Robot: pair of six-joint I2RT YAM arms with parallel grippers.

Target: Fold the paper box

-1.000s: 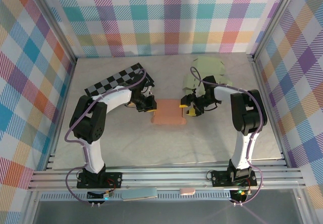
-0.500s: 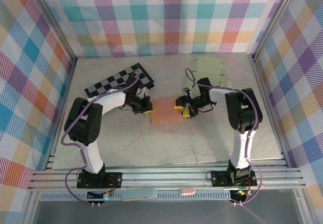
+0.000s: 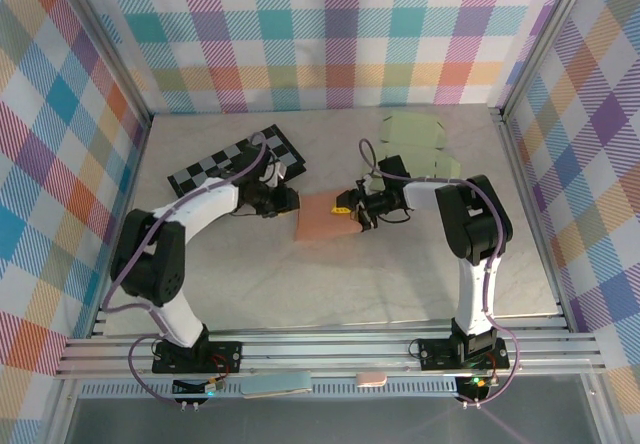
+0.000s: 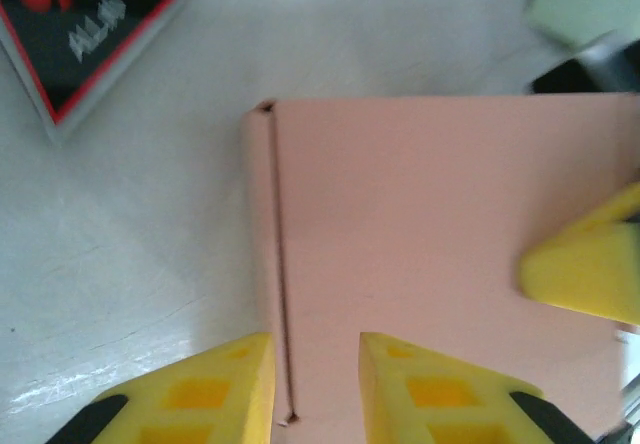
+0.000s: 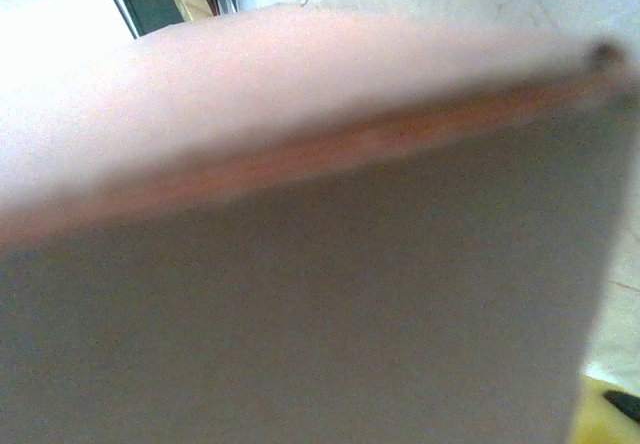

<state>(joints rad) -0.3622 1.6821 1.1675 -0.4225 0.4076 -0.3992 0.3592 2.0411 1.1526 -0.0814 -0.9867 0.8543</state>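
Note:
The pink paper box (image 3: 318,218) is folded up in the middle of the table, its right side raised a little. In the left wrist view the paper box (image 4: 430,234) shows a fold seam along its left edge. My left gripper (image 3: 284,201) is open, and its yellow fingers (image 4: 215,389) straddle that seam. My right gripper (image 3: 349,207) has hold of the box's right edge. One of its yellow fingertips (image 4: 585,276) rests on top of the panel. Up close, the paper box (image 5: 300,264) hides the right jaws apart from one fingertip (image 5: 603,416).
A black-and-white checkerboard (image 3: 240,159) lies at the back left, just behind my left arm; its corner (image 4: 85,34) shows near the left gripper. Pale green paper sheets (image 3: 415,136) lie at the back right. Plaid walls and metal rails enclose the table.
The right gripper has moved left, closer to the left one. The box has shifted slightly left and back, looks narrower from above, and its right edge has come up with the right gripper.

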